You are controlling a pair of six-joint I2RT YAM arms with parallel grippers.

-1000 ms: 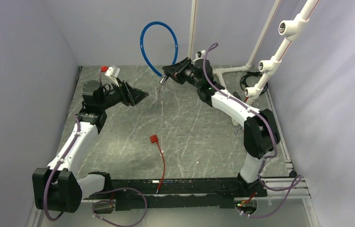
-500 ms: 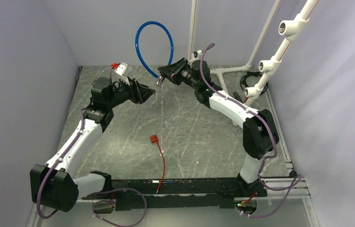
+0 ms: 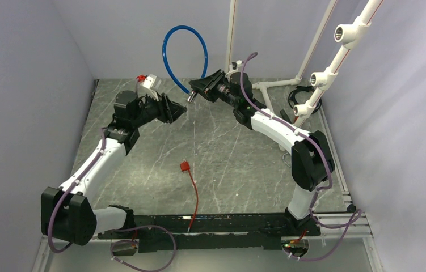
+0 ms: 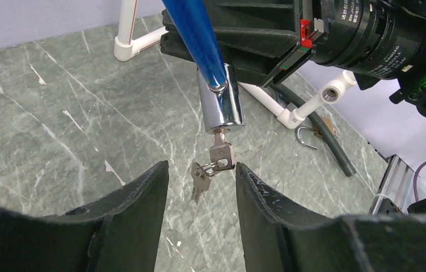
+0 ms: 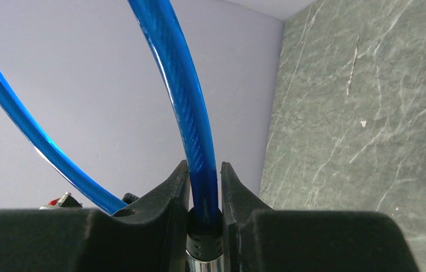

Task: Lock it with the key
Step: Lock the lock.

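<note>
The left gripper [image 4: 202,170] has been brought in close to the lock since a second ago, its jaws narrowed a little, and the loop of blue cable [image 3: 185,26] has been swung leftward

The left jaws are held open, and the key [image 4: 222,154] is seen just beyond the fingertips, in line with the gap: small, flat and silver, its blade pushed up into the underside of the chrome lock barrel [image 4: 220,105]; a second key [image 4: 198,182] is hung from it on a ring. The blue cable is clamped between the fingers of the right gripper [image 5: 205,165] at its black collar, so the barrel is held well above the grey marbled table [image 4: 40,113]
</note>
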